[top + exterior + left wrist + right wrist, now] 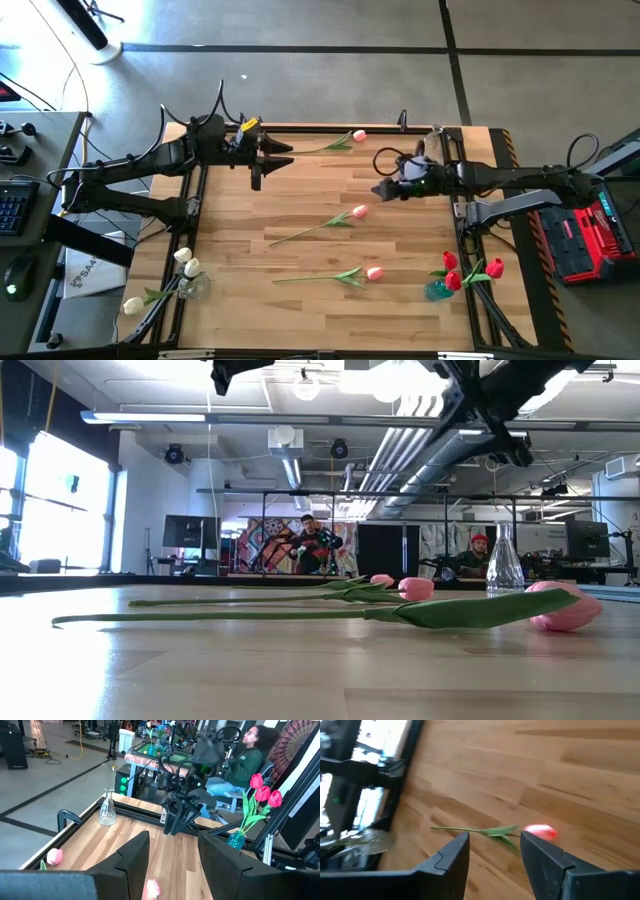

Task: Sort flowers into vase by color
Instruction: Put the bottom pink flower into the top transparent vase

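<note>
Three pink flowers [358, 211] lie loose on the counter [300, 190], left of the clear vase [437, 135]. The right gripper [380, 189], fingers part open and empty, hovers above them; lower squarely over a stem before closing. The left gripper [270, 160] waits open.

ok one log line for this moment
left end effector: open, raised, far left | right end effector: open, raised over table | pink tulips: three loose | red tulips: in vase | white tulips: in vase
</note>
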Motion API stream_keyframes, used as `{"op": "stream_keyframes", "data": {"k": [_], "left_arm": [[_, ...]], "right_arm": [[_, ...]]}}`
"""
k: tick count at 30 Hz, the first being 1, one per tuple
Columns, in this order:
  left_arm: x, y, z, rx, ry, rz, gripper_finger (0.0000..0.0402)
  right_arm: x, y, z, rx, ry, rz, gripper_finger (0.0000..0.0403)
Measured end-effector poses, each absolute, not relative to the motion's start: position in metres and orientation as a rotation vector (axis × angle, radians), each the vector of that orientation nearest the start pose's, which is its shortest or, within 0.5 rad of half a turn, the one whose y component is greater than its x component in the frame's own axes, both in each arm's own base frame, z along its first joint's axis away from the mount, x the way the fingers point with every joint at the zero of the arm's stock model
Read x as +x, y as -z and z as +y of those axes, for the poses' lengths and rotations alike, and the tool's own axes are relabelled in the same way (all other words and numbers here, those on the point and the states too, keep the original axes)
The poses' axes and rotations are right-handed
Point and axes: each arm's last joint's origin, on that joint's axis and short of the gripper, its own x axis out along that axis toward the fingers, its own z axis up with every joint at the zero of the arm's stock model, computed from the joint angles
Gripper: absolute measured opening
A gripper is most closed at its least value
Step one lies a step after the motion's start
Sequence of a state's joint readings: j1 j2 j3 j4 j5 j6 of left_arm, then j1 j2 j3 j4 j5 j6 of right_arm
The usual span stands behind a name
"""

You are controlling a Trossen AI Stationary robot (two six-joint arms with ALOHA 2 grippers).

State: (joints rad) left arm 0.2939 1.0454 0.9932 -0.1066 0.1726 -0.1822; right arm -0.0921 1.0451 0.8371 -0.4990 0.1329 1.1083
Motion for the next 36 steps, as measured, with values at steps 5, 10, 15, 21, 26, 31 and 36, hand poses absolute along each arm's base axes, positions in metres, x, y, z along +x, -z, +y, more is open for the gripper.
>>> {"op": "stream_keyframes", "data": {"k": [5,10,15,21,26,31,36], "left_arm": [[0.222,-0.364,0.062,-0.218,-0.134,0.145,0.0159],[0.227,-0.351,0.058,-0.215,-0.113,0.258,0.0159],[0.253,-0.317,0.044,-0.240,-0.045,0.462,0.0159],[0.292,-0.275,0.014,-0.227,0.064,0.622,0.0159],[0.316,-0.247,-0.016,-0.223,0.147,0.675,0.0159],[0.336,-0.219,-0.042,-0.205,0.217,0.688,0.0159],[0.349,-0.190,-0.064,-0.173,0.274,0.710,0.0159]], "right_arm": [[0.208,-0.273,-0.023,1.045,0.626,0.563,0.0163],[0.208,-0.273,-0.022,1.012,0.585,0.595,0.0163],[0.207,-0.272,-0.021,0.989,0.564,0.615,0.0163],[0.199,-0.265,-0.024,1.042,0.622,0.720,0.0163],[0.192,-0.259,-0.023,1.044,0.657,0.813,0.0163],[0.189,-0.258,-0.023,1.040,0.676,0.845,0.0163],[0.189,-0.258,-0.023,1.040,0.668,0.849,0.0163]]}}
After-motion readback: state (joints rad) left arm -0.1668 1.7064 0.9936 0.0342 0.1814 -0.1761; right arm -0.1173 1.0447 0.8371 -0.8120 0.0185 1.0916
